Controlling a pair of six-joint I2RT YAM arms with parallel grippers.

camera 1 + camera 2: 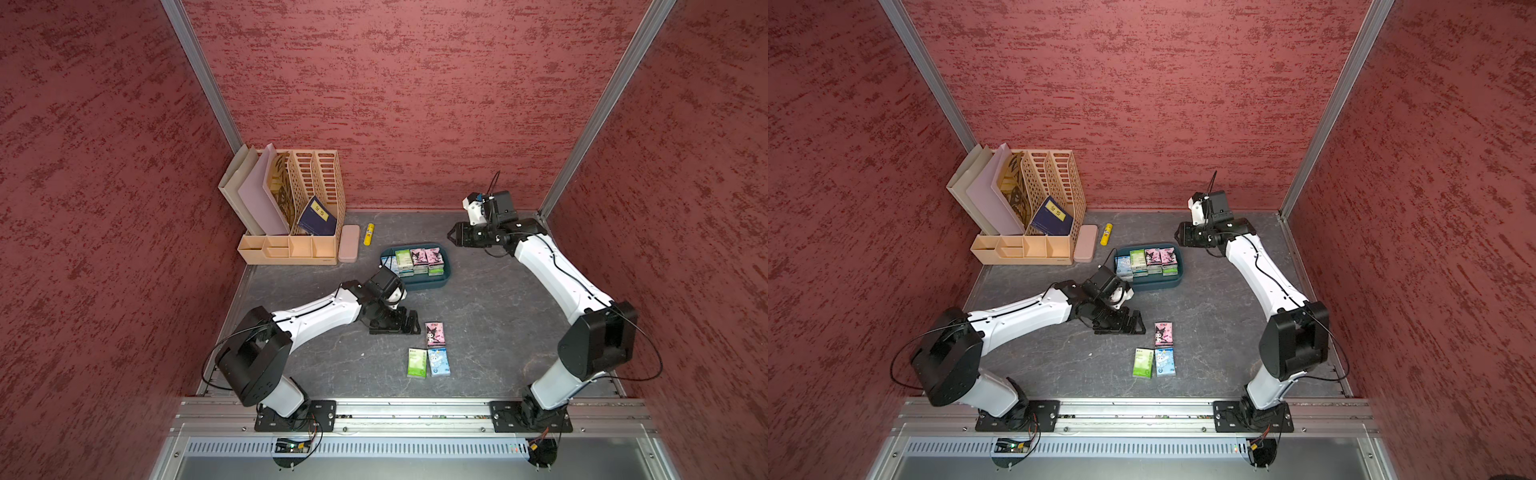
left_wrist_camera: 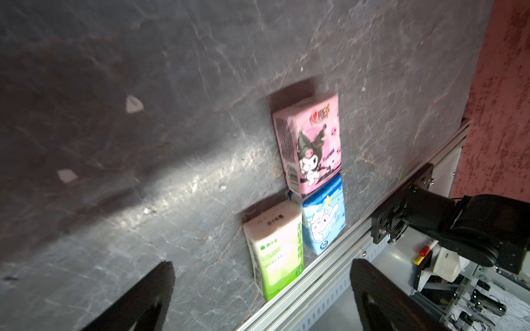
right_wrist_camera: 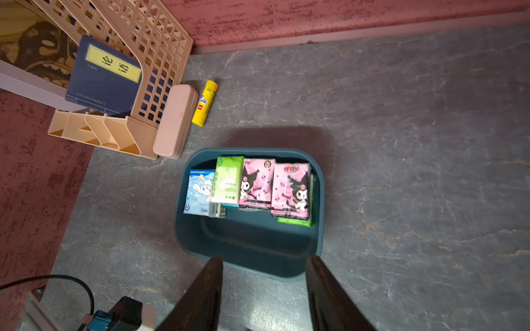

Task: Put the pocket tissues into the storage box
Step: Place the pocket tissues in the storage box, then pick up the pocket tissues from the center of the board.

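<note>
Right wrist: lower pocket tissues [image 3: 294, 221] half-hidden

Grey tabletop [image 1: 498, 332]: organiser [image 1: 286, 249], case [image 1: 348, 243], tube [image 1: 368, 234], box [image 1: 426, 284], packs [image 1: 435, 334]

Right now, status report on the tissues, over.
Left gripper open, empty, near pink pack. Right gripper open, empty, by storage box. Green pack, blue pack also outside. Nothing blocking.

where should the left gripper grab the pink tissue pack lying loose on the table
Probably best: take the pink pack across its two long edges, coming straight down from above. It lies flat on the table, so only the edges offer a hold. Both long edges are free, while one short end butts against the blue pack. The open left gripper is right beside it.
</note>
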